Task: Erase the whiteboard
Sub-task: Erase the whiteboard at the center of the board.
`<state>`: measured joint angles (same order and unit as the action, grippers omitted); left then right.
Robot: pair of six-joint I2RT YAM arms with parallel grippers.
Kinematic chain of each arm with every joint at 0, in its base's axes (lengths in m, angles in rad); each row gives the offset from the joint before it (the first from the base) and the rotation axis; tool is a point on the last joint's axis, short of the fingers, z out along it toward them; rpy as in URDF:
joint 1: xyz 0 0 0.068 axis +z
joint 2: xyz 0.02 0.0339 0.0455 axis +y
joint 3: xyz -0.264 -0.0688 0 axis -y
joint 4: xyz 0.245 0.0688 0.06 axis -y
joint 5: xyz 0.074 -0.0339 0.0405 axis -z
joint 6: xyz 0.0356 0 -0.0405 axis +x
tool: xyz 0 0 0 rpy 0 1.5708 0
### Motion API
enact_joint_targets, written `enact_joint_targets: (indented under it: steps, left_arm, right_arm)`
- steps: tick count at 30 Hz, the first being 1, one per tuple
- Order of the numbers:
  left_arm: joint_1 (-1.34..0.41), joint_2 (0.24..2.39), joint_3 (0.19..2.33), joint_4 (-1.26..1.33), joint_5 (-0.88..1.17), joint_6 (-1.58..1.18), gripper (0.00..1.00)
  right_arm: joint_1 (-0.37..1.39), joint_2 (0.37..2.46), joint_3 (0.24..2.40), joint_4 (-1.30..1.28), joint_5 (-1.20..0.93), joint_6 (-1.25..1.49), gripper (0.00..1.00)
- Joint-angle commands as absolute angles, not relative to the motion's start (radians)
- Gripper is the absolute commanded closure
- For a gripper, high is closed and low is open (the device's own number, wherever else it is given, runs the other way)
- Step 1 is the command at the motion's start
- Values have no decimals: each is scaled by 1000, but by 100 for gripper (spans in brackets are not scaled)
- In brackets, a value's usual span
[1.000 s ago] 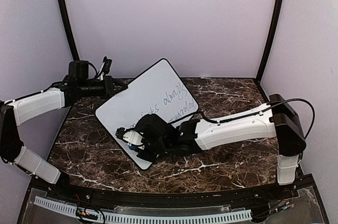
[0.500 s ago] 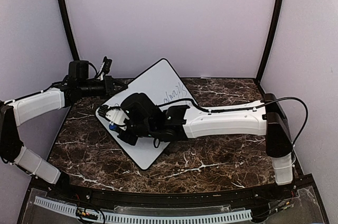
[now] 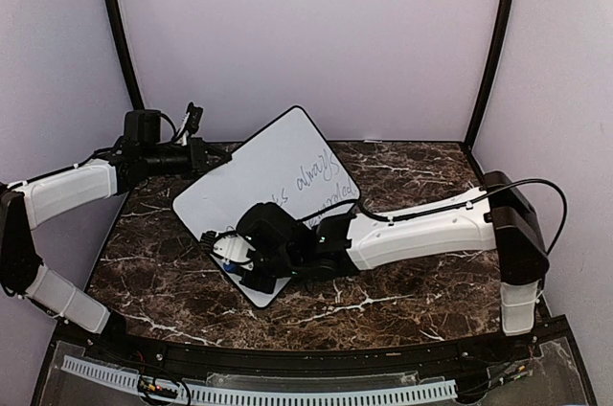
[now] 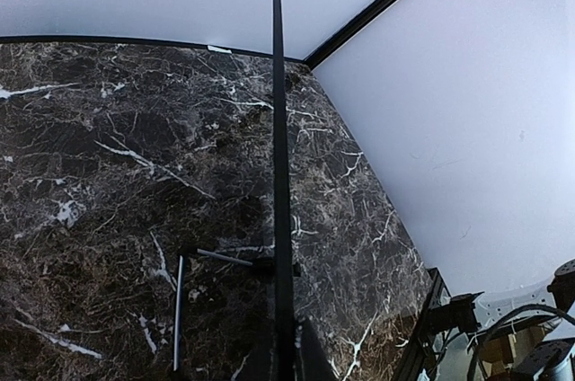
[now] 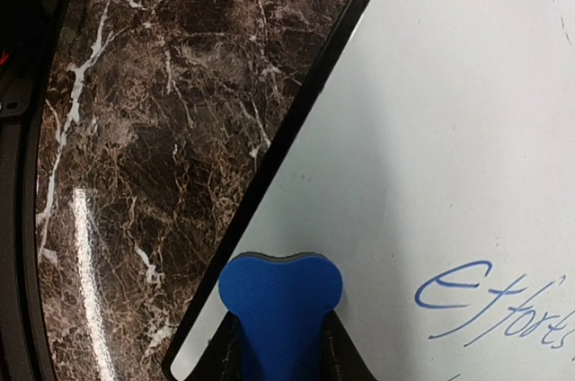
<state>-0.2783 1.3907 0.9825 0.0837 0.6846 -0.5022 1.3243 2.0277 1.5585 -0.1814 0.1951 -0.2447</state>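
You're working on a dark marble tabletop (image 3: 421, 296) veined in white, closed in by pale lavender walls (image 3: 306, 33). A black left post (image 3: 117, 28) and a black right post (image 3: 492, 42) rise from its back corners. A white slotted strip (image 3: 259, 393) runs along the near edge. A blue eraser block (image 5: 280, 305) sits over the front left part.

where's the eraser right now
In the right wrist view the eraser is held in the right claw, on the whiteboard by its edge, left of the blue writing; from above, near the board's front corner.
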Motion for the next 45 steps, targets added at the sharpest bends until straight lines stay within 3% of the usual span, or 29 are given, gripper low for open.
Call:
enact_joint_targets:
  steps: [1,9,23,38,45]
  left_arm:
    - [-282,1345,994,132,691,-502,100]
    - [-283,1348,994,133,692,-503,100]
    - [-282,1340,993,130,691,-498,100]
    - [-281,1350,993,138,703,-507,100]
    - [-281,1351,992,139,703,-508,100]
  right_arm:
    - [1322,1973,1465,-206,236,-217,79]
    - [1313,1964,1454,-177,265,-208,79]
    - [1247,2214,1947,-212,340,-238,79]
    - [1244,1945,1353,-142,251,-137,79]
    - [1253,1948,1406,-118,244,-154,79]
